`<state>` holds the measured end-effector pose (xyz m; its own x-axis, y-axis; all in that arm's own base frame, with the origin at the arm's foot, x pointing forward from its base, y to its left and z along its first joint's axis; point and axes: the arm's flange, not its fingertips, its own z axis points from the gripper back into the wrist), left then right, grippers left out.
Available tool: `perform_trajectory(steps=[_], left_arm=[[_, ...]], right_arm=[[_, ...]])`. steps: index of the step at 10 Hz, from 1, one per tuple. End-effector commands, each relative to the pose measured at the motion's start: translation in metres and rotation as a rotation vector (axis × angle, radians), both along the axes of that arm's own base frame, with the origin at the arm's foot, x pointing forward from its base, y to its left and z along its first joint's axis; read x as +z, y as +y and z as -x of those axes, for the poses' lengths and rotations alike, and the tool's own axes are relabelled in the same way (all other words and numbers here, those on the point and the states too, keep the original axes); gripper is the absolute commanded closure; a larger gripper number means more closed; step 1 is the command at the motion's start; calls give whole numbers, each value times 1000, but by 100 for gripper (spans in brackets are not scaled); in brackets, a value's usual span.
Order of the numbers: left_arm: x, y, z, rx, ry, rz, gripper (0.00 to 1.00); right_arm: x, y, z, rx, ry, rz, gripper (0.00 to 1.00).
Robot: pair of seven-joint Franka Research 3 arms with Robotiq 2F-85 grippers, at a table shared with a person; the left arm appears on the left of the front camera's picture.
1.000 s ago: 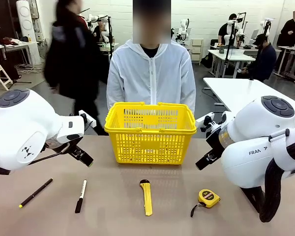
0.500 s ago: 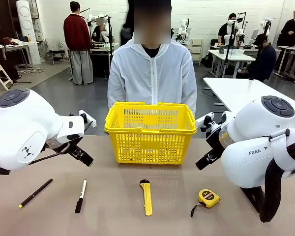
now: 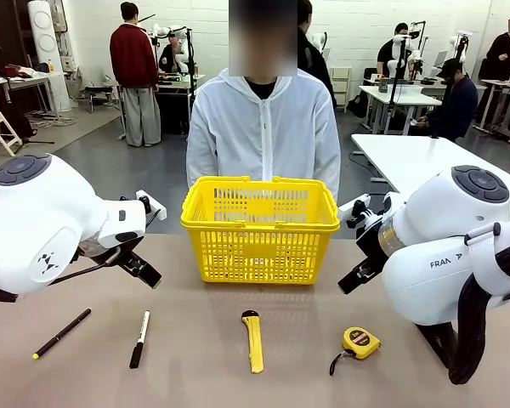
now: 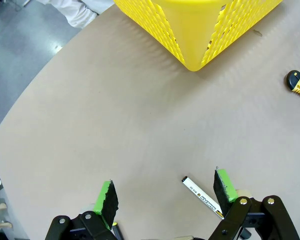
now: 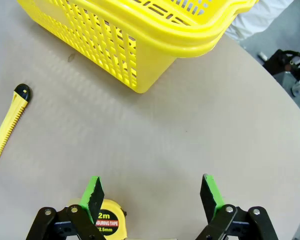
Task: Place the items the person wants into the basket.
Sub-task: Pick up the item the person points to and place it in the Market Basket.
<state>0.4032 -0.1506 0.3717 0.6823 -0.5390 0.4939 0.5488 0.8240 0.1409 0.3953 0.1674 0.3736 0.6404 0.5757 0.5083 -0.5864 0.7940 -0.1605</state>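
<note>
The yellow lattice basket (image 3: 259, 228) stands mid-table in front of the person (image 3: 263, 127) in a white hooded jacket, whose hands are hidden behind it. Along the near edge lie a thin black pen (image 3: 61, 333) with a yellow end and a yellow utility knife (image 3: 253, 341). My left gripper (image 4: 166, 192) hovers open above the table near a white-and-black marker (image 4: 202, 198), left of the basket (image 4: 200, 30). Over a yellow tape measure (image 5: 107, 218) my right gripper (image 5: 152, 194) hangs open, right of the basket (image 5: 135, 35). Neither holds anything.
The marker (image 3: 139, 338) lies between pen and knife, and the tape measure (image 3: 359, 342) to the knife's right. Bare tabletop lies between the basket and the row of tools. My bulky white arms (image 3: 42, 225) flank the table. Other people stand among far tables.
A passer-by in dark clothes has crossed behind the person from left to right. Both arms, the basket and the tools have not moved.
</note>
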Motion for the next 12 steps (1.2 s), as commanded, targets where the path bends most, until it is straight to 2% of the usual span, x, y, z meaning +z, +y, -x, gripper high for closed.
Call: perform_trajectory(steps=[1, 2, 4, 7, 8, 9, 10, 11, 12], left_arm=[[0, 0, 0, 1, 0, 1, 0], [0, 0, 0, 0, 0, 0, 0], [67, 10, 29, -11, 1, -11, 0], [161, 7, 25, -11, -44, -40, 0], [183, 4, 19, -2, -48, -38, 0], [201, 2, 14, 15, -63, -41, 0], [217, 1, 14, 33, -88, -35, 0], [227, 2, 18, 57, -124, -32, 0], [218, 5, 24, 5, -79, -7, 0]], right_arm=[[0, 0, 0, 0, 0, -1, 0], [0, 0, 0, 0, 0, 0, 0], [82, -9, 30, -32, -7, 70, 0], [217, -5, 48, -79, -96, 123, 0], [250, -2, 52, -93, -124, 131, 0], [274, 1, 57, -107, -156, 135, 0], [285, 2, 60, -120, -165, 145, 0], [281, 2, 60, -133, -147, 166, 0], [297, -5, 76, -76, -172, 108, 0]])
